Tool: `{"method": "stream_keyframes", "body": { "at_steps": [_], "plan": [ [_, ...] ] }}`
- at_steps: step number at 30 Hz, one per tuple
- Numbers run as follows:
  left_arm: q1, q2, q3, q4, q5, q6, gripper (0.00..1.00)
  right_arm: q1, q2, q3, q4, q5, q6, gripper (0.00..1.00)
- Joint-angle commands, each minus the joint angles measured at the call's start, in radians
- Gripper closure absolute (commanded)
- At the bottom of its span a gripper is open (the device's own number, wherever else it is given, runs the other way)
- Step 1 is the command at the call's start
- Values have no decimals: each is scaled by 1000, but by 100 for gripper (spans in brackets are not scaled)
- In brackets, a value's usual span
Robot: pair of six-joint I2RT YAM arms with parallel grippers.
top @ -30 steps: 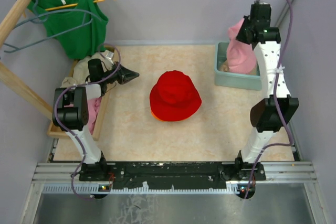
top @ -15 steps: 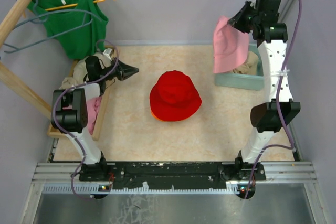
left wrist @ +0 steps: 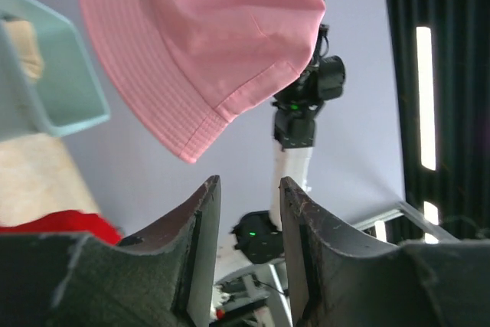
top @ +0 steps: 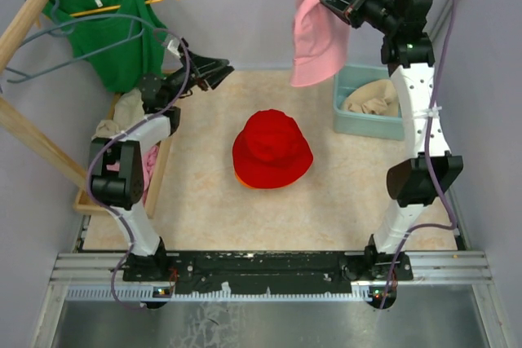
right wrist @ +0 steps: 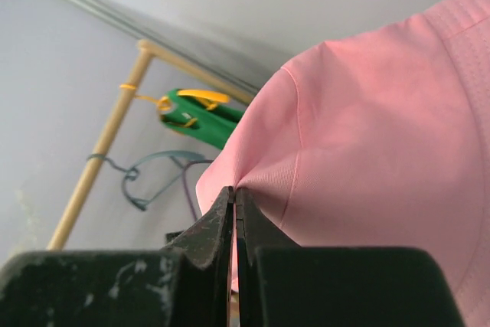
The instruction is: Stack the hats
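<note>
Q. At the far right of the surface [top: 204,201], what does the teal bin [top: 352,125] contain?

A. Crumpled beige cloth [top: 371,102]; whether it is a hat cannot be told. The pink hat [top: 316,34] hangs in the air above and to the left of the bin, clear of it. The right gripper [top: 325,2] pinches it at a fold.

Q. And the wooden tray [top: 157,175] at the left edge?

A. A heap of beige and pink cloth [top: 124,112]. The left arm reaches over it, and the left gripper [top: 227,72] is raised and points toward the pink hat.

Q. Where do the other hats lie?

A. The red hat [top: 272,148] sits crown up at mid-surface on the orange hat [top: 239,177]. Only a sliver of the orange brim shows, at the near left.

Q. What do the wrist views add?

A. The right wrist view shows the fingers pressed tight on a crease of pink fabric, with the green tank top [right wrist: 195,116] on its hanger behind. The left wrist view shows that gripper's fingers [left wrist: 191,250] parted by a moderate gap with nothing between them. Beyond them are the pink hat's brim, a small red mark on its crown, a corner of the bin and an edge of the red hat. The overhead view shows neither grip this closely.
</note>
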Motion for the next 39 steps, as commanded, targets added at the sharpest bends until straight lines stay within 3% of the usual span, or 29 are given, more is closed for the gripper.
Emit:
{"method": "stream_keyframes", "body": {
  "at_steps": [1,13,22,32,39],
  "plan": [
    [-83,36,40,156,-97,-222,56,43,-39,-15,320,-82,230,100],
    [-172,0,-92,246,-277,-362,45,122,53,130,472,-63,412,100],
    [-292,-22,-129,262,-411,-427,37,167,89,186,481,-39,428,100],
    [-336,-18,-88,251,-510,-419,34,207,78,180,462,-33,412,100],
    [-339,-19,-67,246,-523,-411,34,221,12,58,487,-29,394,100]
  ]
}}
